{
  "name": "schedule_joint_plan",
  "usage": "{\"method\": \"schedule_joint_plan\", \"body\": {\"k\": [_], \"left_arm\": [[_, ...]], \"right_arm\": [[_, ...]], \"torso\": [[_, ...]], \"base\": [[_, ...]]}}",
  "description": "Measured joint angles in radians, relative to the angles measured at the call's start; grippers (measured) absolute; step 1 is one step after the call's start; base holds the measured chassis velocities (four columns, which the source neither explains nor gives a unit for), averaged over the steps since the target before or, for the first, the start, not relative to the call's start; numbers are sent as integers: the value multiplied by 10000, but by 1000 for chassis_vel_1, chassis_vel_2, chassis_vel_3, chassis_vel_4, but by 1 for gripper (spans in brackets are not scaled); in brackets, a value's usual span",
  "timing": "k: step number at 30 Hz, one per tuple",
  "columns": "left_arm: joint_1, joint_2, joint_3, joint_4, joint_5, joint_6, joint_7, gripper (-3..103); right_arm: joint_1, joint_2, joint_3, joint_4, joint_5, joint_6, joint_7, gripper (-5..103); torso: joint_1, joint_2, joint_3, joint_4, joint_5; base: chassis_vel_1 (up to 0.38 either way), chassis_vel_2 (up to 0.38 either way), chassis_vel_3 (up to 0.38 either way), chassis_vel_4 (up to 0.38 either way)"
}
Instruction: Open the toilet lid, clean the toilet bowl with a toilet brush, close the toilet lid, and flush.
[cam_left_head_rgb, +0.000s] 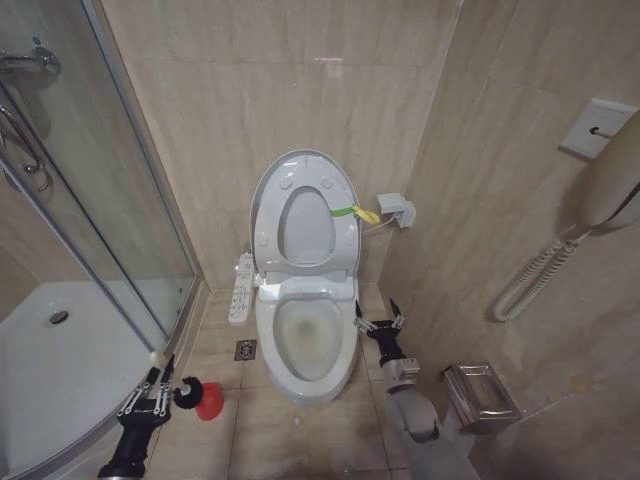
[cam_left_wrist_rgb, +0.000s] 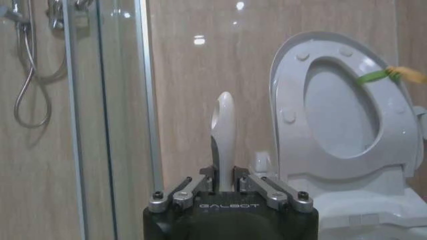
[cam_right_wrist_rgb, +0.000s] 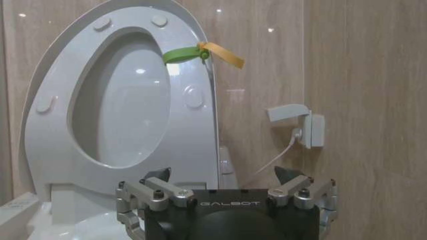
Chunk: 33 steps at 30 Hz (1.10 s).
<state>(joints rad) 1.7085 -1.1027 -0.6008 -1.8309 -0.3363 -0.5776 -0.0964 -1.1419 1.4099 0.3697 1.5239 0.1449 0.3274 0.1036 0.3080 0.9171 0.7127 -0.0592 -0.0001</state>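
Holding the toilet brush (cam_left_wrist_rgb: 223, 135) by its white handle, my left gripper (cam_left_head_rgb: 152, 388) has its fingers clamped on it at 7 o'clock, black head over the red holder (cam_left_head_rgb: 209, 402) on the floor. Toilet lid (cam_left_head_rgb: 303, 215) stands raised above the toilet bowl (cam_left_head_rgb: 305, 345) at centre. Right gripper (cam_left_head_rgb: 380, 322) hangs spread wide, empty, at 4 o'clock beside the bowl.

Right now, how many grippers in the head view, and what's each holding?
2. The left gripper, low beside the shower tray, is shut on the toilet brush above its red holder. The right gripper, right of the toilet bowl, is open, holding nothing.
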Motion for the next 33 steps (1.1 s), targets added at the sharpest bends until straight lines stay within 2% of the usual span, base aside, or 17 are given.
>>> {"method": "schedule_joint_plan", "body": {"k": [10, 23, 27, 33], "left_arm": [[-915, -13, 470, 1385, -323, -385, 166, 18], [-2229, 402, 523, 3854, -1321, -1227, 392, 18], [-2968, 522, 745, 4894, -1737, -1506, 603, 18], [-3630, 558, 1150, 5626, -2328, -1767, 1018, 18]], "right_arm": [[0, 0, 0, -1, 0, 0, 0, 100], [0, 0, 1, 0, 0, 0, 0, 100], [0, 0, 0, -1, 0, 0, 0, 100], [0, 0, 0, 0, 0, 0, 0, 100]], "torso": [[0, 0, 0, -1, 0], [0, -1, 0, 1, 0], [0, -1, 0, 0, -1], [0, -1, 1, 1, -1]], "base": [[0, 0, 0, 0], [0, 0, 0, 0], [0, 0, 0, 0], [0, 0, 0, 0]]}}
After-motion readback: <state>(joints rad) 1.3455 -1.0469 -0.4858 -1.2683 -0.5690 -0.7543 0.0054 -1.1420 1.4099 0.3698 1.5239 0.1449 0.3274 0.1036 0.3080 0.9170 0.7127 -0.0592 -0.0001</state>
